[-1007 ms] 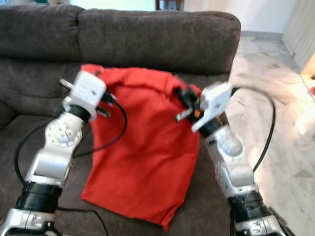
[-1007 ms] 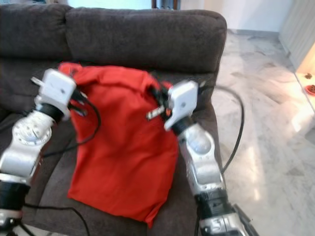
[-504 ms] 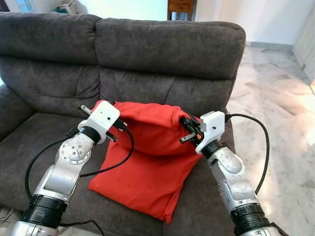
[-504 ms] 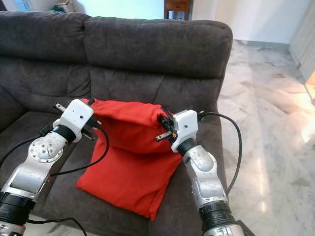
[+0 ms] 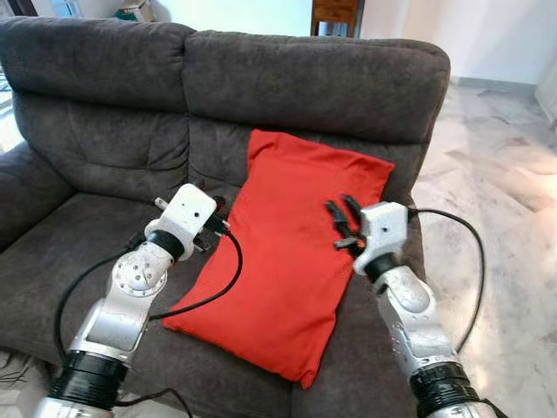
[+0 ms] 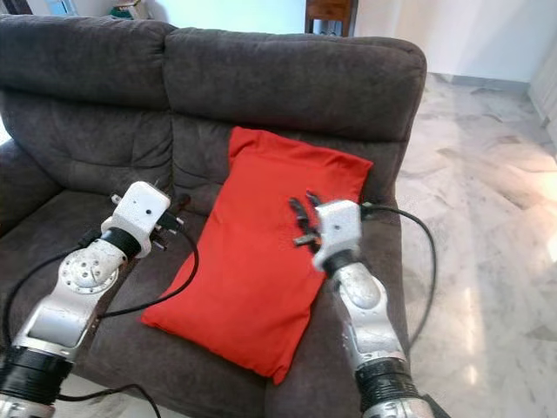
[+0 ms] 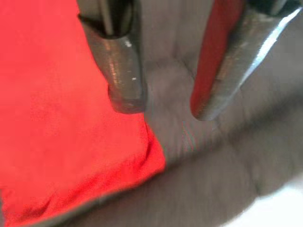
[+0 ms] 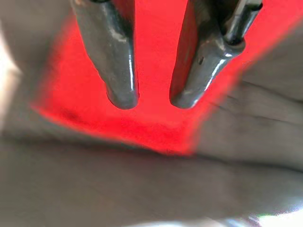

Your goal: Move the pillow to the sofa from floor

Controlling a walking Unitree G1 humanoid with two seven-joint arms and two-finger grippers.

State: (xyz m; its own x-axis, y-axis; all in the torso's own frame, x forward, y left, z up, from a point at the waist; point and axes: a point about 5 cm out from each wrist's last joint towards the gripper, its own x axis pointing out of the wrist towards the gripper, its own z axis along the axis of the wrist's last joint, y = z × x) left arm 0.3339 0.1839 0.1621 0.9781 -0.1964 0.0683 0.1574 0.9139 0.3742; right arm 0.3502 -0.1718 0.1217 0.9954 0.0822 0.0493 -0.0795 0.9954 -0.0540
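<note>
The red pillow [image 5: 287, 252] lies on the dark grey sofa [image 5: 96, 148], its top edge leaning against the backrest and its bottom corner near the seat's front. My left gripper [image 5: 218, 213] is open beside the pillow's left edge; in the left wrist view its fingertips [image 7: 125, 94] stand apart over sofa fabric, next to the pillow [image 7: 57, 118]. My right gripper [image 5: 341, 218] hovers open over the pillow's right side, holding nothing. In the right wrist view its gripper [image 8: 154, 100] points at the pillow's [image 8: 142, 125] upper corner.
The sofa's left seat [image 5: 61, 252] lies bare. Pale marble floor [image 5: 505, 200] stretches to the right of the sofa. A wooden piece of furniture [image 5: 335, 13] stands behind the backrest. Black cables hang from both wrists.
Both grippers have let go of the pillow's top corners and drawn back. The pillow's top, slumped before, now rests against the backrest. The camera has also shifted.
</note>
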